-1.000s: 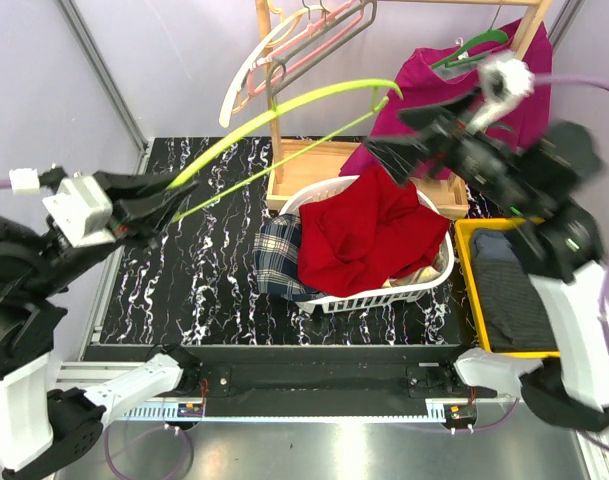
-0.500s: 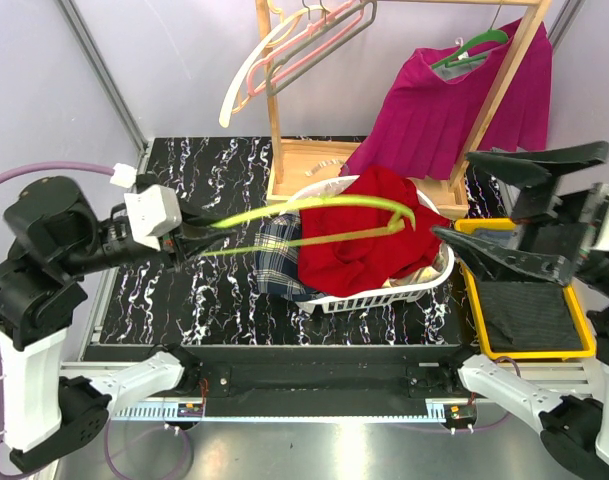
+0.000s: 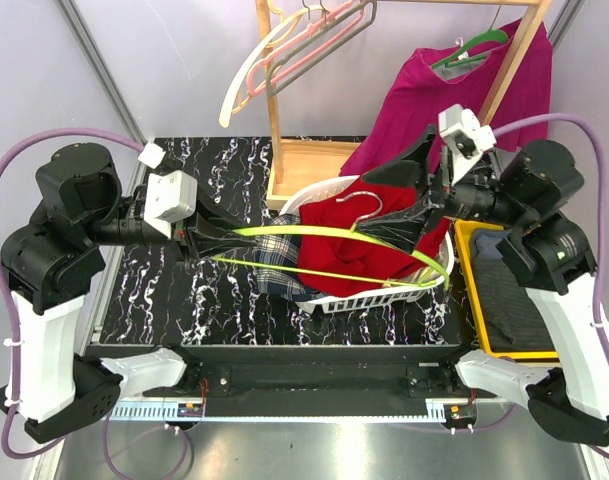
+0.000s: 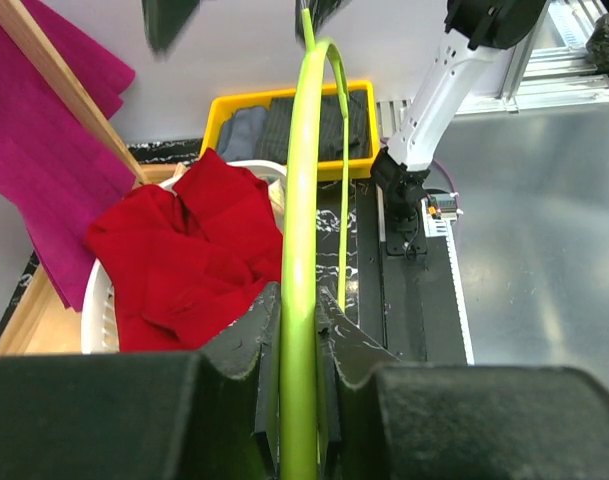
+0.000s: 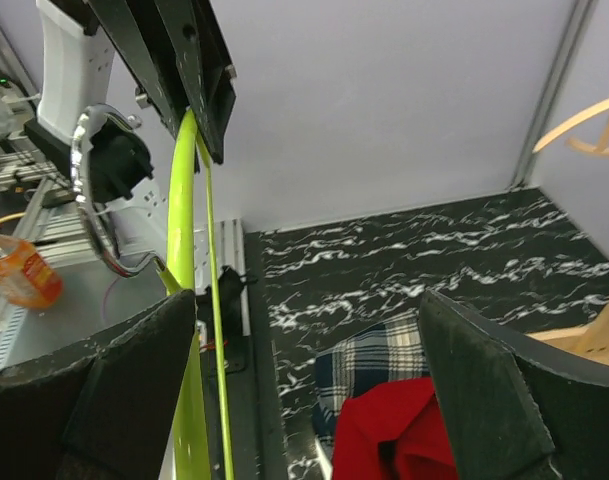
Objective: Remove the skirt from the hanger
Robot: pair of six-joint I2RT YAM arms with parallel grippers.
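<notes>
My left gripper (image 3: 210, 240) is shut on one end of a bare lime-green hanger (image 3: 314, 232), which reaches rightward over the white basket (image 3: 374, 300). In the left wrist view the hanger (image 4: 302, 200) runs straight out from between the jaws of the left gripper (image 4: 299, 320). My right gripper (image 3: 399, 210) hangs open over the basket at the hanger's hook end; the lime bars (image 5: 181, 220) pass just inside one finger of the right gripper (image 5: 306, 295). A red garment (image 3: 329, 252) lies in the basket. A magenta pleated skirt (image 3: 414, 90) hangs on a green hanger (image 3: 469, 48) on the rack.
A wooden rack (image 3: 274, 130) stands at the back with several empty hangers (image 3: 304, 40). A plaid cloth (image 3: 274, 255) lies in the basket's left side. A yellow bin (image 3: 469, 228) with dark folded clothes (image 3: 524, 310) sits at the right.
The left arm has lowered the lime hanger across the basket. The right arm has swung in from the right, above the yellow bin, to the hanger's hook end, jaws still open.
</notes>
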